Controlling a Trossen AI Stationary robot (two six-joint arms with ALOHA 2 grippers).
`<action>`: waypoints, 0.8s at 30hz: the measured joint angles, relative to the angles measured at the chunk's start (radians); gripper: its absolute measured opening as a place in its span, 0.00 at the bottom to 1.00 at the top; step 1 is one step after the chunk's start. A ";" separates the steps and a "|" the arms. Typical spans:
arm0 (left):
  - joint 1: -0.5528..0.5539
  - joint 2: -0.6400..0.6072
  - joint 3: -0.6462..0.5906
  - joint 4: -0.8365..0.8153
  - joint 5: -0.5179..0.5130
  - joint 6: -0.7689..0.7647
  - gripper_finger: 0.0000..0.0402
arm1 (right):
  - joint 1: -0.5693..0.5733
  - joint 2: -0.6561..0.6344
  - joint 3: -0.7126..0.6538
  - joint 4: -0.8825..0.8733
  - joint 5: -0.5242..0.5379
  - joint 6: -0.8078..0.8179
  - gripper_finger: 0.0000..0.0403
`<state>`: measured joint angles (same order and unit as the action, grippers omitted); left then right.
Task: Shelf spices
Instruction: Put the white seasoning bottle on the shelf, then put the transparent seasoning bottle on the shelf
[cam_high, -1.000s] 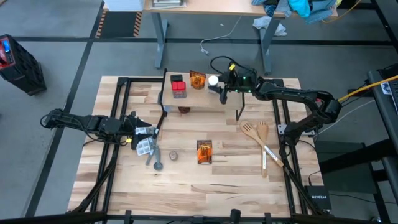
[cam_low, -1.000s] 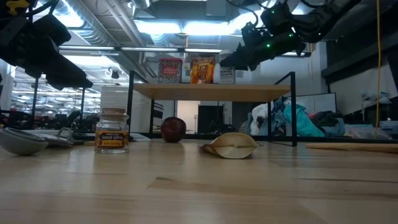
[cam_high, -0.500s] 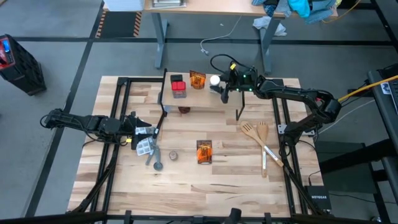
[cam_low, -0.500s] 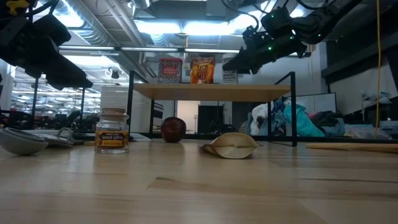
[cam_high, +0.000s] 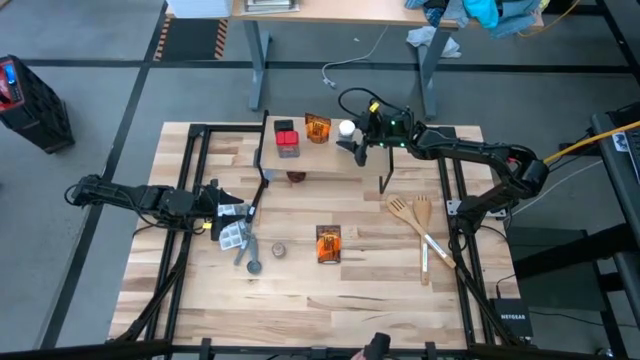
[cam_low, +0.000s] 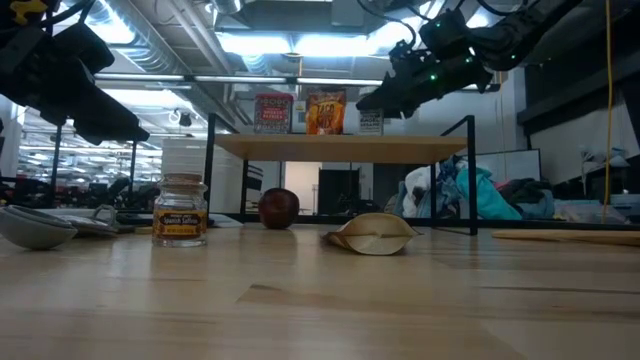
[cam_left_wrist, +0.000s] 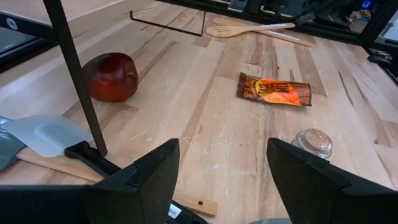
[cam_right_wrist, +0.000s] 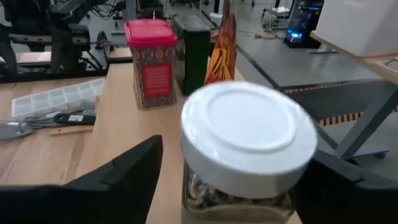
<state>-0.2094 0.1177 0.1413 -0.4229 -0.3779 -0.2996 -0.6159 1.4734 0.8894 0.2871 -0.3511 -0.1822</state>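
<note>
The shelf (cam_high: 320, 162) carries a red-topped box (cam_right_wrist: 149, 62), a dark tin (cam_right_wrist: 193, 53), an orange packet (cam_right_wrist: 221, 53) and a white-capped jar (cam_right_wrist: 247, 143), which stands upright on its base at the shelf's right end. My right gripper (cam_right_wrist: 236, 155) is open, one finger on either side of that jar and apart from it. On the table lie another orange packet (cam_high: 328, 243) and a small brown-capped jar (cam_high: 279, 249). At the table's left side my left gripper (cam_left_wrist: 221, 180) waits open, nothing between its fingers.
A red round fruit (cam_left_wrist: 112, 76) sits on the table under the shelf. Two wooden spatulas (cam_high: 418, 215) lie at the right. A grey spatula (cam_high: 248, 255) and a pale grey tray (cam_high: 232, 235) lie by my left gripper. The shelf's black legs (cam_left_wrist: 74, 68) stand close by.
My right gripper has opened wider around the white-capped jar. The jar stays upright on the shelf's right end and shows more fully in the low view.
</note>
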 joint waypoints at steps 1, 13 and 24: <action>0.000 0.000 0.000 0.000 0.000 0.000 0.59 | 0.000 -0.006 0.000 0.000 0.001 0.000 0.76; 0.000 0.000 0.000 0.000 0.000 0.000 0.59 | 0.000 -0.109 0.000 -0.008 0.079 -0.006 0.74; 0.000 0.000 0.000 0.000 0.000 0.000 0.59 | 0.053 -0.198 0.000 -0.082 0.053 0.047 0.75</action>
<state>-0.2095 0.1177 0.1413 -0.4229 -0.3779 -0.2996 -0.5627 1.2758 0.8894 0.2048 -0.2979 -0.1352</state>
